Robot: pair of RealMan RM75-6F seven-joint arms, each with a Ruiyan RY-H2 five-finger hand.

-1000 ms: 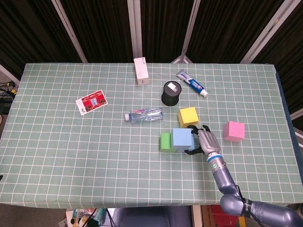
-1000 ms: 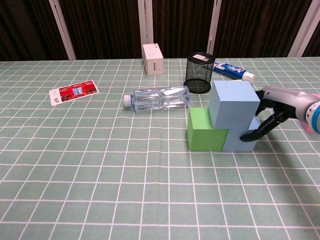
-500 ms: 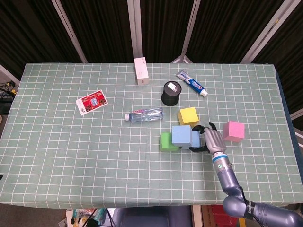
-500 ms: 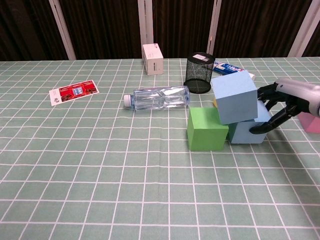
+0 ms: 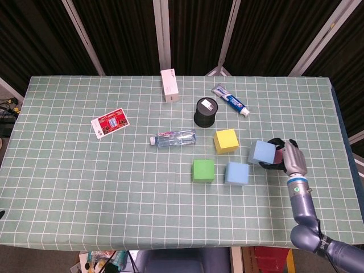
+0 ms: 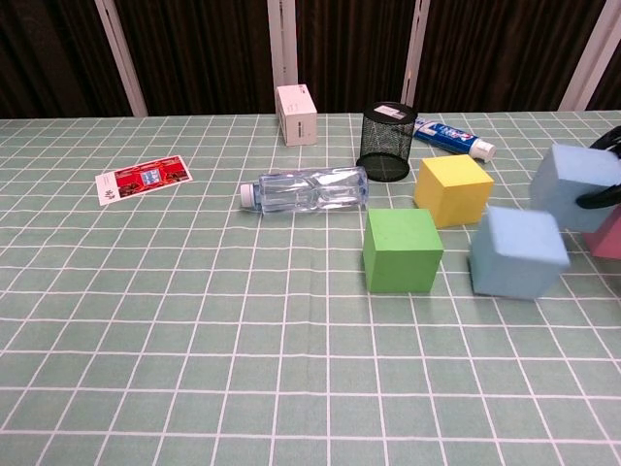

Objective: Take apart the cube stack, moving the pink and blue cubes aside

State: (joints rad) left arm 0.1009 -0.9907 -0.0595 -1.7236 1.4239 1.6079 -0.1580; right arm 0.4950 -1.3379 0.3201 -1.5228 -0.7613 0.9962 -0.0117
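step: carry blue cube aside | my right hand point(image 5: 289, 157) grips the upper blue cube point(image 5: 261, 152), lifted beside pink cube point(image 6: 609, 233) | tip: lower level on bare table point(image 5: 114, 182), clear of pink, then let go

The right robot hand point(image 5: 290, 157) has a light grey metallic back plate with a smooth, slightly rounded shell. Its fingers point(image 5: 275, 141) are black and slender, with dark segments contrasting against the grey palm housing. Below the hand, the wrist carries a narrow blue ring, followed by a grey metallic cylindrical collar bearing a small round green-and-dark marking. The forearm below the collar is a smooth tube in blue-grey metallic finish, widening toward a bulbous rounded joint housing of the same colour near the lower frame edge. In the chest view only black fingertips point(image 6: 599, 198) show at the right edge. A thin black cable shows by the elbow joint; no screws can be made out.
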